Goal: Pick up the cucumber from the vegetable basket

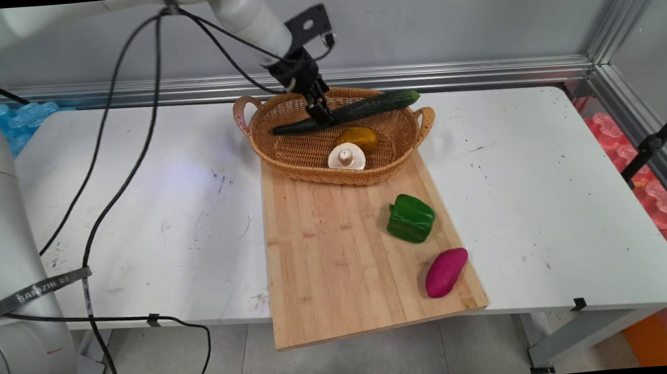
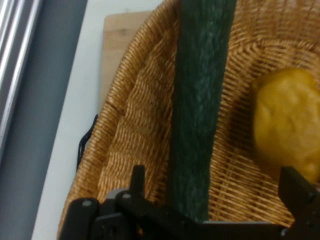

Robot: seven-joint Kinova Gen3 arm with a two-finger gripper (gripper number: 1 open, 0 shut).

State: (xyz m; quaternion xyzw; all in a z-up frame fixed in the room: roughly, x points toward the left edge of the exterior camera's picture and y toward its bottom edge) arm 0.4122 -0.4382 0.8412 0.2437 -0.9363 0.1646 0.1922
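Gripper [image 1: 321, 116] low over the basket [image 1: 284, 149], at the cucumber [image 1: 357, 110]. Hand view: fingers [image 2: 137, 182] spread wide, one each side of the cucumber [image 2: 200, 100], not closed on it; whether either touches it I can't tell. Cucumber's near end is cut off by the linkage in hand view, the far end by the frame top. It lies across the basket, long axis left-right, right end raised past the rim, left end lower inside. Yellow fruit [image 1: 358, 139] and mushroom [image 1: 346, 157] in basket. Pepper [image 1: 410, 218] and purple yam [image 1: 446, 272] on board [image 1: 327, 258].

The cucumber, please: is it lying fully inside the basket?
No: the cucumber spans the basket, one end sticking out over the rim.
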